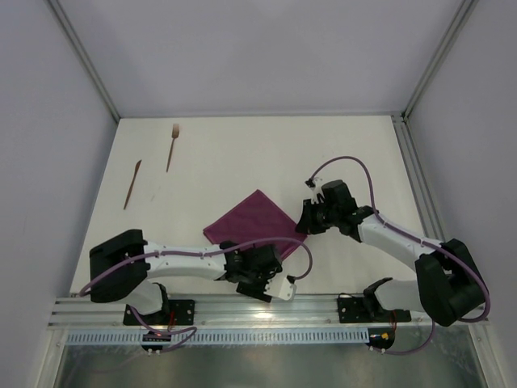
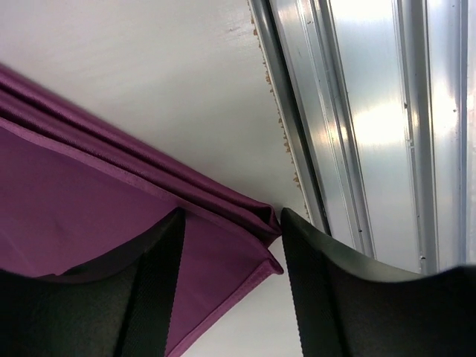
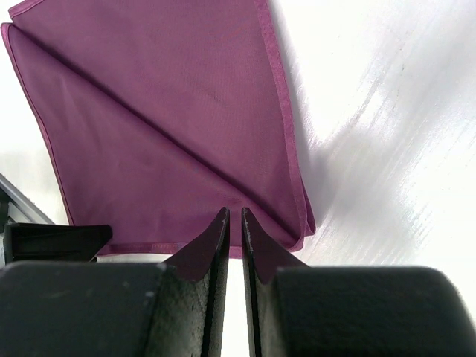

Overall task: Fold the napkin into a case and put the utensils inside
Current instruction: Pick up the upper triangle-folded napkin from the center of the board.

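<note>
The plum-purple napkin [image 1: 250, 218] lies folded into a smaller square, turned like a diamond, at the table's middle. My left gripper [image 1: 257, 273] is at its near corner. In the left wrist view its jaws [image 2: 230, 286] stand open with the layered corner of the napkin [image 2: 82, 208] between them. My right gripper [image 1: 308, 218] is at the napkin's right corner. In the right wrist view its jaws [image 3: 234, 219] are almost together and hold nothing, just above the napkin's hem [image 3: 163, 111]. The wooden fork [image 1: 172, 145] and the knife-like stick [image 1: 132, 183] lie at the far left, apart from both grippers.
A metal rail [image 1: 242, 311] runs along the table's near edge, and it shows close to the left fingers in the left wrist view [image 2: 372, 149]. Grey walls with metal frame posts [image 1: 424, 65] enclose the back and sides.
</note>
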